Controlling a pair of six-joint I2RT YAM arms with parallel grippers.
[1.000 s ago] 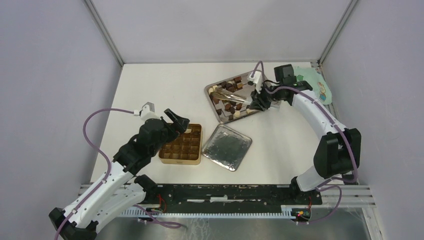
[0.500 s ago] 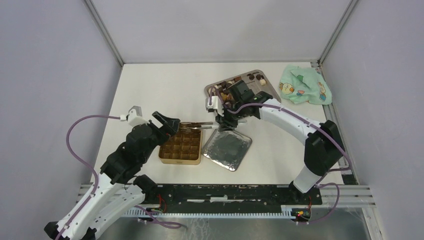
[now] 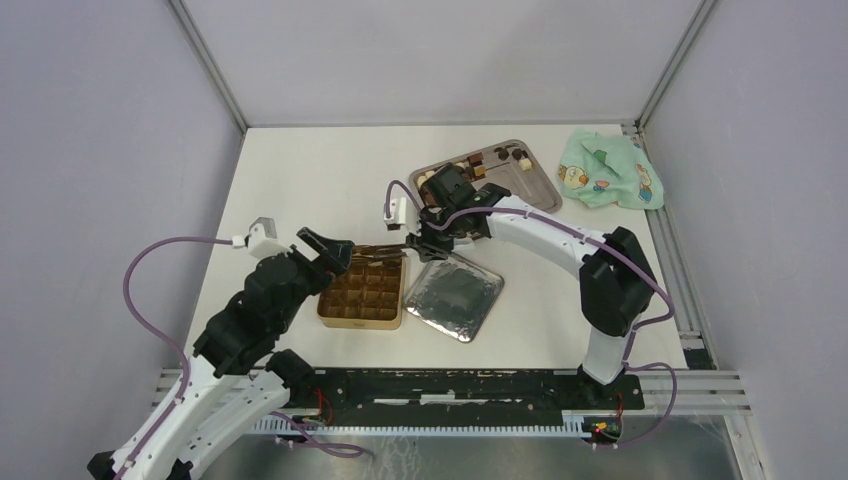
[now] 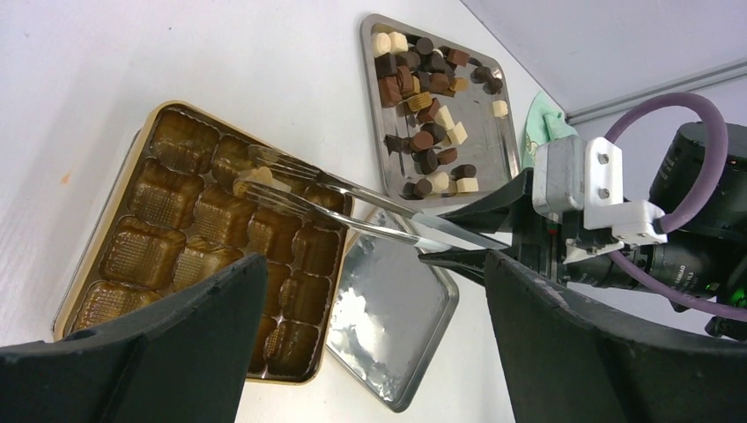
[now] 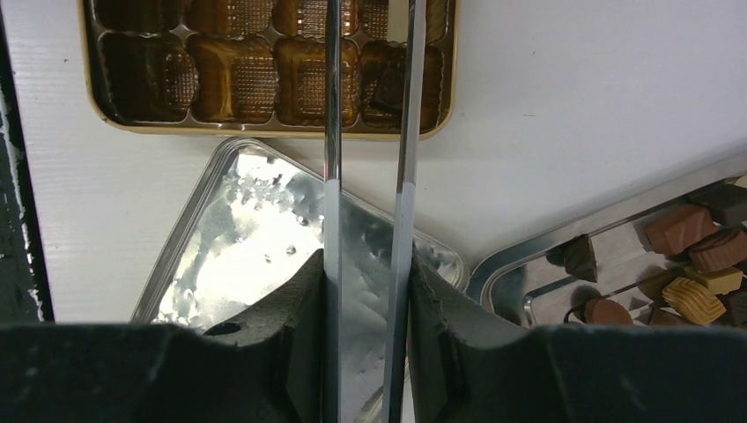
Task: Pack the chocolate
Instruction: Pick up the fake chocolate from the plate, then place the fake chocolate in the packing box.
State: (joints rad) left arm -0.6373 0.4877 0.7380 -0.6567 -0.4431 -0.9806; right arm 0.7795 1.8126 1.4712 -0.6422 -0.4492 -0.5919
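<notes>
White table (image 3: 300,180), one gold tin (image 3: 360,322), one tray (image 3: 537,190) of chocolate (image 4: 426,141), right pincer (image 5: 367,308) clamping one tongs (image 5: 332,132), left pincer (image 4: 370,273) wide, empty

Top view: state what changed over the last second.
The right gripper, shut on the tongs, swung left from the steel tray to the gold tin, the tongs pinching a cream chocolate above its cells. The left gripper, jaws open, shifted slightly left. Tin, tray, lid and cloth stayed put.
</notes>
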